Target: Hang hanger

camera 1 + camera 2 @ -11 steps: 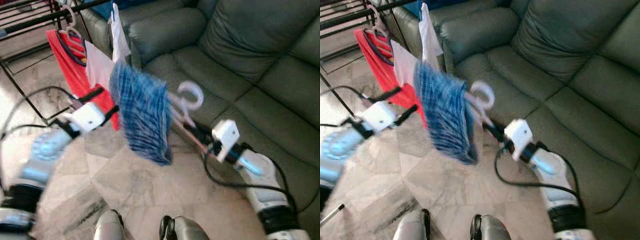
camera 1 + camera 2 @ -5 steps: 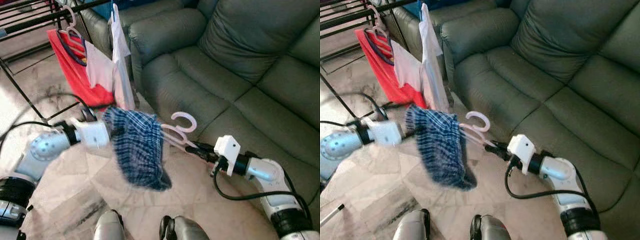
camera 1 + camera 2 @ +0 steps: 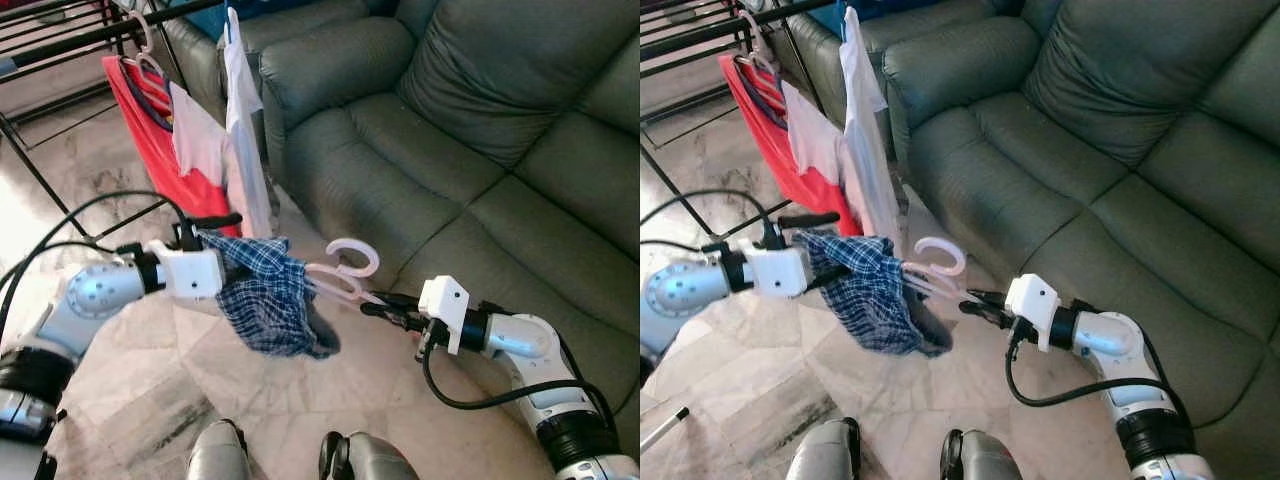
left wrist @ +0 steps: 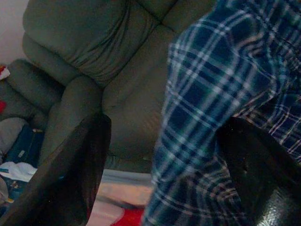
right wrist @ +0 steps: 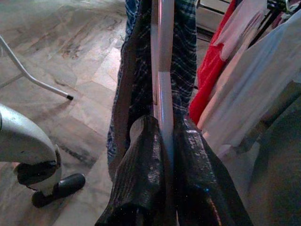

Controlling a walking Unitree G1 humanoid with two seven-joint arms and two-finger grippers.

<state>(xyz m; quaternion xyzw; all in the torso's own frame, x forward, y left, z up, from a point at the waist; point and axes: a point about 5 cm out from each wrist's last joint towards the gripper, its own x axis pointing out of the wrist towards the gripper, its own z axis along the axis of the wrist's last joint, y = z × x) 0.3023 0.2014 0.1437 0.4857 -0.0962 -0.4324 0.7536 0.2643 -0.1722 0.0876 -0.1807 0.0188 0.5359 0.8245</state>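
Now, from largest to smallest.
Sofa [image 3: 480, 130]: big grey-green leather, just behind my work.
Drying rack [image 3: 70, 35]: dark rails at my upper left, with a red garment [image 3: 150, 130] and white cloths [image 3: 235, 110] already hanging on it.
Checked cloth [image 3: 265, 295]: soft blue plaid, limp, sagging in a bunch between my arms above the floor; light, I judge, but it will swing and drag.
Hanger [image 3: 345, 275]: thin, pale, stiff plastic with the hook pointing up, slick by its look; carries the cloth, well apart from the rack.
Right gripper [image 5: 162, 141]: my fingers pinched tight on the hanger's bar, near its end.
Left gripper [image 3: 215, 245]: my fingers spread apart, the cloth's edge between them; I cannot tell if they grip it.
Where to hold: keep to the stiff bar, leave the hook free for the rail.
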